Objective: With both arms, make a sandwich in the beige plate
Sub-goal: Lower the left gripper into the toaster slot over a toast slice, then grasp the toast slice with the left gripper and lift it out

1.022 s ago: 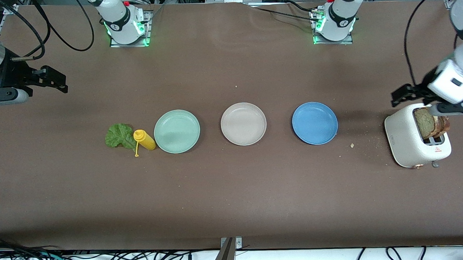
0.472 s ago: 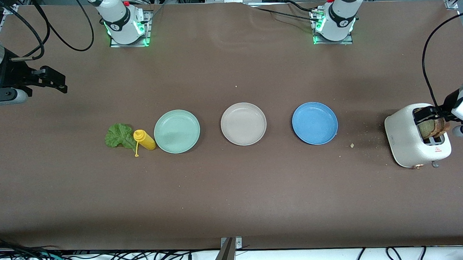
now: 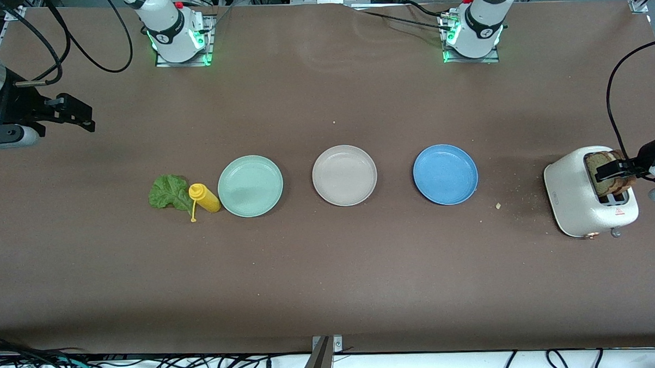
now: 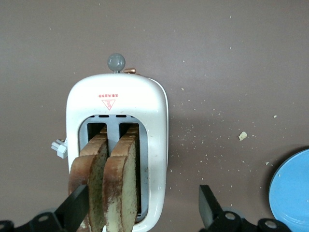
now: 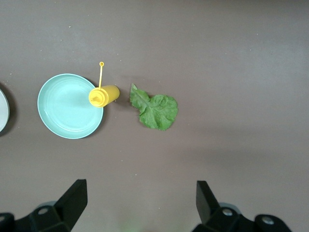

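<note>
The beige plate (image 3: 344,175) sits bare mid-table, between a mint-green plate and a blue one. Two tan bread slices (image 3: 599,161) stand upright in the slots of a white toaster (image 3: 570,197) at the left arm's end. In the left wrist view the slices (image 4: 120,191) rise out of the toaster (image 4: 154,121). My left gripper (image 3: 614,170) (image 4: 142,205) is open over the toaster, one finger (image 4: 76,209) beside the outer slice, the other wide of the toaster's side. The lettuce leaf (image 3: 167,192) (image 5: 157,112) lies flat on the table. My right gripper (image 3: 85,116) (image 5: 140,200) waits open and empty, high over the right arm's end.
A yellow squeeze bottle (image 3: 204,198) (image 5: 104,95) lies between the lettuce and the mint-green plate (image 3: 250,185) (image 5: 67,108). The blue plate (image 3: 445,174) (image 4: 292,193) sits between the beige plate and the toaster. Crumbs (image 3: 498,205) lie near the toaster.
My left gripper has come down from above the toaster's farther edge to the bread slices, its wrist swinging out toward the table end. The right arm has not moved.
</note>
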{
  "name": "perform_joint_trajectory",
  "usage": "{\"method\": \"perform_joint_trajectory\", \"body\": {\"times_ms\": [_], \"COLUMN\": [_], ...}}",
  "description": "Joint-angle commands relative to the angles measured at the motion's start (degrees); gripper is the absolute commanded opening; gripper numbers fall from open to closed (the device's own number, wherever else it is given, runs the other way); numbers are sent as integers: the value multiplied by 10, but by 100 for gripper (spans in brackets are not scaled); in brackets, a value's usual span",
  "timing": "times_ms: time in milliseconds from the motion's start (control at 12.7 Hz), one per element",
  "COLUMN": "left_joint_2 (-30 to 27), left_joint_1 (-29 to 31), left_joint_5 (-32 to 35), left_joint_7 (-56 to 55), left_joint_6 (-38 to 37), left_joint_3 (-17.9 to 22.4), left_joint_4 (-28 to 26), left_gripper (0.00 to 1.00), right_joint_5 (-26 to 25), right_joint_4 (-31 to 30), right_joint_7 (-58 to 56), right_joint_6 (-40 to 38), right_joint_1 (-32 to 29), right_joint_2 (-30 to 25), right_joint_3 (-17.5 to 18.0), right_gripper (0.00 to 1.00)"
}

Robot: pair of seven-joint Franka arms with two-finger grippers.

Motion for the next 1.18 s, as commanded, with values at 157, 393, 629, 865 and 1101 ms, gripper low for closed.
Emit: {"method": "perform_joint_trajectory", "body": {"times_ms": [157, 393, 629, 865, 1101], "left_joint_2": [12, 14, 14, 13, 10], "left_joint_1": [21, 22, 22, 27, 28], "left_joint_5": [3, 3, 3, 4, 11], "left_joint_7": [8, 6, 5, 7, 7], "left_joint_6": [7, 14, 19, 16, 9], "left_joint_3": [-8, -9, -9, -9, -9], "left_joint_4": [-20, -29, -42, -51, -48], "left_gripper": [100, 100, 100, 47, 0], "right_joint_5": [3, 3, 5, 6, 6], "right_joint_4": [3, 3, 3, 3, 3], "right_joint_7": [-2, -2, 3, 3, 4], "right_joint_6": [-3, -5, -5, -5, -5], "right_joint_1": [-3, -3, 0, 0, 0], "right_joint_2": [-1, -1, -1, -1, -2], "right_joint_3": [0, 0, 2, 2, 2], "right_gripper": [100, 100, 100, 100, 100]}}
